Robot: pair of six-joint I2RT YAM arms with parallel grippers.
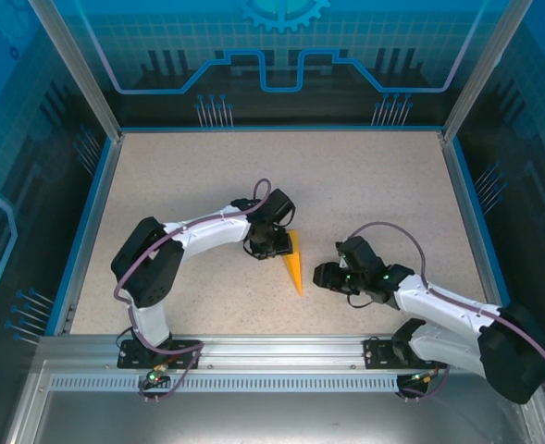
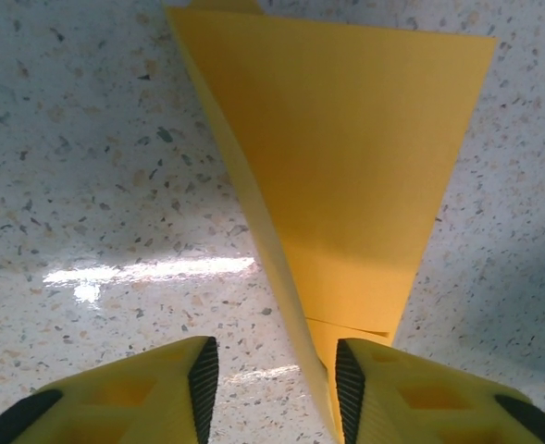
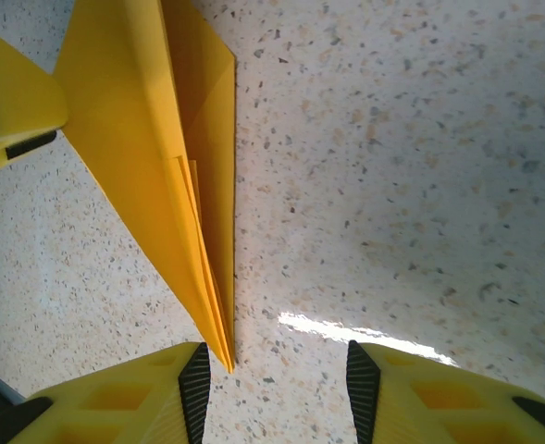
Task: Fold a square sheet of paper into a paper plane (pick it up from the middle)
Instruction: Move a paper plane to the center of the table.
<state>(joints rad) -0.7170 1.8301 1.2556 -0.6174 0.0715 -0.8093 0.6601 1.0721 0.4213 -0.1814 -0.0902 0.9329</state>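
Observation:
The square sheet of paper lies folded into a slim orange-yellow paper plane (image 1: pixel 294 264) on the speckled table, its point toward the near edge. My left gripper (image 1: pixel 277 244) sits at the plane's wide rear end. In the left wrist view the jaws of that gripper (image 2: pixel 277 361) stand apart; the plane's (image 2: pixel 346 166) raised folded ridge runs between them, close against the right pad (image 2: pixel 348 384). My right gripper (image 1: pixel 324 275) hovers just right of the tip. In the right wrist view that gripper (image 3: pixel 272 365) is open, and the plane's (image 3: pixel 133 139) tip ends just ahead of the left pad (image 3: pixel 195 379).
A blue rim (image 1: pixel 87 222) borders the table, with a metal rail (image 1: pixel 272 344) along the near edge. One yellow finger of the left gripper (image 3: pixel 13 111) shows at the top left of the right wrist view, beside the plane's rear.

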